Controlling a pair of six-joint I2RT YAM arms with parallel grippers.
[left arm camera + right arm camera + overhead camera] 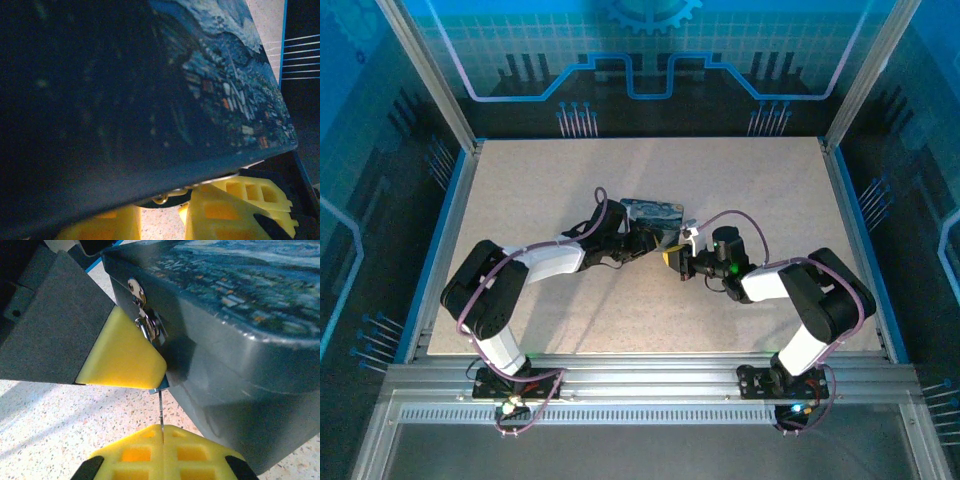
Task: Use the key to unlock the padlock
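The right pincer [162, 432], at the bottom centre of its wrist view, has its yellow pads pressed flat together on the key [160, 407]. Just a thin dark sliver of it stands upright above them. The key's tip meets the underside of the padlock [150, 332], which hangs from the hasp on the front of the dark blue painted box [240, 340], left of centre in the frame. The left pincer [162, 215] comes in from the upper left, jaws narrow, and appears to clamp the padlock's body to steady it.

The step in hand looks like insertion. Whether the blade is seated in the keyway cannot be told. The next move calls for a straight push upward and then a twist, with the lock kept from swinging.

The speckled beige table [540, 200] is bare around the box. Blue-lit panels [650, 60] with circuit patterns stand behind aluminium posts [425, 70].
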